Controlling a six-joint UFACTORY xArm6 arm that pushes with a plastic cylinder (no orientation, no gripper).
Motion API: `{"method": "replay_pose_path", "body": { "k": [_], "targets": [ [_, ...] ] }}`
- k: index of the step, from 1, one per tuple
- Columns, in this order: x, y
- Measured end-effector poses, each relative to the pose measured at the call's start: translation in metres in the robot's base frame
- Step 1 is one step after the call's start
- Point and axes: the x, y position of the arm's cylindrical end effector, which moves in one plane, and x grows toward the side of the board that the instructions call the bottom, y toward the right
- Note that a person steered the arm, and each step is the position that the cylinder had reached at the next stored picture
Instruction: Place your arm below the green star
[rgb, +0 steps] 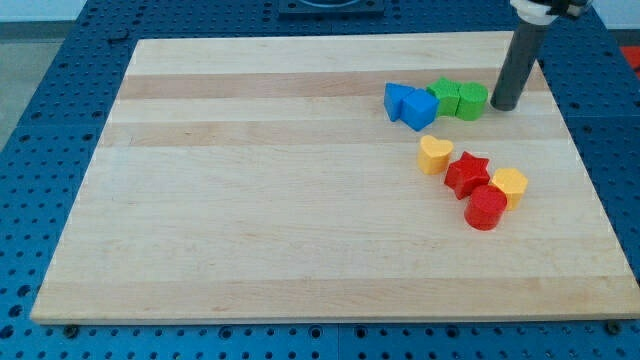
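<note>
The green star (445, 95) lies near the view's top right on the wooden board, touching a rounder green block (471, 101) on its right. My tip (503, 105) stands just right of that rounder green block, close to it or touching it, at about the same height in the view as the star. Two blue blocks, a cube-like one (398, 100) and a triangular one (419, 109), sit against the star's left side.
Lower down lie a yellow heart (434, 155), a red star (466, 173), a red cylinder (486, 208) and a yellow hexagonal block (510, 185), bunched together. The wooden board (250, 200) rests on a blue perforated table.
</note>
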Motion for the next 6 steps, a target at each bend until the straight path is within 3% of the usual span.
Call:
{"method": "replay_pose_path", "body": {
  "k": [6],
  "targets": [
    [0.033,-0.022]
  ]
}}
